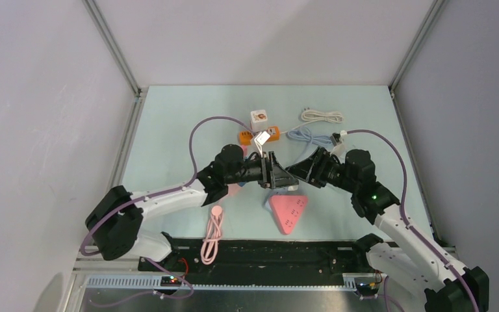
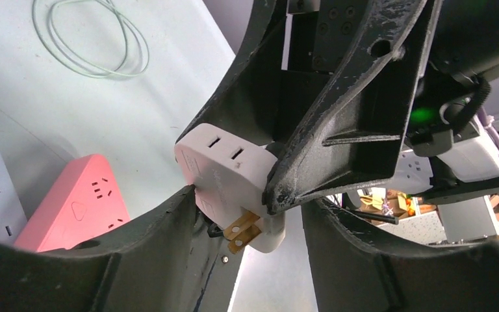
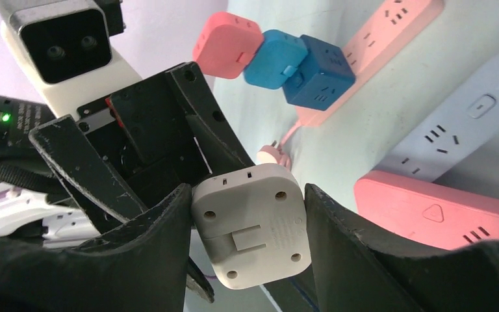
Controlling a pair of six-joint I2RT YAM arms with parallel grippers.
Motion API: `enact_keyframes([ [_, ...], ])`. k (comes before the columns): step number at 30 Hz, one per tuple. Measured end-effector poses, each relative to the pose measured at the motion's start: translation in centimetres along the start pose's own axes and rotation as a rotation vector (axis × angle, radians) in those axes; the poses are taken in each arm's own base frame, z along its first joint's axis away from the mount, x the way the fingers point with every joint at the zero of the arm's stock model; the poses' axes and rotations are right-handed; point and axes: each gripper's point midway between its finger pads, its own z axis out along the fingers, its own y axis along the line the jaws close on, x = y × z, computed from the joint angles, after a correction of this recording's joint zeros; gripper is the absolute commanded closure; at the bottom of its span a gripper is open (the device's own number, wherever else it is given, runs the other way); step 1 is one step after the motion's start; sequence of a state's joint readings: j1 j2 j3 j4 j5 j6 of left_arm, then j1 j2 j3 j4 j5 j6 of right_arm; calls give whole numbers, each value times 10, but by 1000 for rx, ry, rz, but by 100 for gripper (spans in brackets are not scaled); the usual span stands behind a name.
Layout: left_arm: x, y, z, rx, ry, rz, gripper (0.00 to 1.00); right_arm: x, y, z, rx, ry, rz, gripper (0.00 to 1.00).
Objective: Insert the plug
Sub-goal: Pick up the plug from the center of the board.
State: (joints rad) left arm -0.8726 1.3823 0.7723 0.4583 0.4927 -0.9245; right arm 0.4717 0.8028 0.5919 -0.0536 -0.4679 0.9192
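The plug (image 3: pixel 253 224) is a white square adapter with two brass prongs (image 2: pixel 250 229). My right gripper (image 3: pixel 247 195) is shut on it, a finger pressed to each side, holding it above the table. My left gripper (image 2: pixel 250 214) faces it from the left and stands open around the plug's (image 2: pixel 227 172) prong end. Its left finger touches the plug's edge and its other finger stands apart. In the top view the two grippers (image 1: pixel 274 172) (image 1: pixel 297 175) meet mid-table, just above a pink triangular power strip (image 1: pixel 288 211).
Behind the grippers lie a white cube adapter (image 1: pixel 258 119), an orange adapter (image 1: pixel 245 137), a coiled white cable (image 1: pixel 321 116) and a pale blue cable (image 1: pixel 307 135). A pink cable (image 1: pixel 214 233) lies near the front. Blue and pink cube adapters (image 3: pixel 279 55) sit on a pink strip (image 3: pixel 390 26).
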Motion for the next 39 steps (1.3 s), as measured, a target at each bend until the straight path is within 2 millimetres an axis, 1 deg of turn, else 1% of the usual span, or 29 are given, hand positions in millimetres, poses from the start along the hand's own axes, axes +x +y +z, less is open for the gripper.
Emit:
enact_keyframes([
  [1,1,2,1,-5,2,-2,40,0,-2,1,19,-3,1,59],
  [3,2,7,3,-19,2,-8,47,0,-6,3,55,-11,3,59],
  [5,3,12,4,-40,2,-12,59,0,-11,4,88,-18,1,58],
  [6,4,16,4,-52,3,-13,62,0,-14,5,112,-21,-2,58],
  [7,5,18,4,-61,5,-19,68,1,-16,6,127,-23,-5,58],
  [10,7,26,4,-96,9,-30,81,2,-27,8,187,-24,-7,55],
  [11,9,28,5,-102,12,-32,89,3,-29,8,202,-21,-5,53],
  [12,9,30,5,-109,13,-35,93,4,-30,8,211,-21,-5,51],
  [13,10,31,5,-114,15,-38,98,4,-32,8,221,-21,-4,47],
  [14,11,32,5,-118,16,-38,99,5,-33,8,229,-21,-3,44],
  [15,11,32,5,-122,17,-39,100,5,-34,7,235,-21,-3,35],
  [16,12,33,5,-125,18,-37,100,6,-34,7,239,-19,-3,30],
  [17,12,33,5,-125,18,-35,100,6,-34,7,242,-19,0,19],
  [18,12,33,6,-125,20,-34,100,6,-34,6,244,-19,2,15],
  [19,12,33,5,-127,20,-30,100,7,-33,5,246,-20,1,8],
  [21,13,36,5,-137,22,-28,100,5,-30,1,240,-30,-5,2],
  [24,11,39,2,-147,21,-29,100,2,-20,-9,207,-55,-32,1],
  [26,6,37,-2,-143,14,-30,100,-1,-11,-16,176,-78,-53,1],
  [27,3,34,-5,-135,10,-28,100,-3,-6,-20,159,-89,-62,1],
  [29,-5,21,-13,-97,-1,-15,100,-5,2,-25,128,-98,-76,0],
  [35,-23,-39,-46,66,-31,37,100,-2,23,-36,30,-81,-132,1],
  [38,-30,-65,-60,134,-38,53,100,-2,44,-40,-63,-80,-164,2],
  [39,-33,-74,-64,156,-41,59,100,-4,55,-41,-113,-83,-177,3],
])
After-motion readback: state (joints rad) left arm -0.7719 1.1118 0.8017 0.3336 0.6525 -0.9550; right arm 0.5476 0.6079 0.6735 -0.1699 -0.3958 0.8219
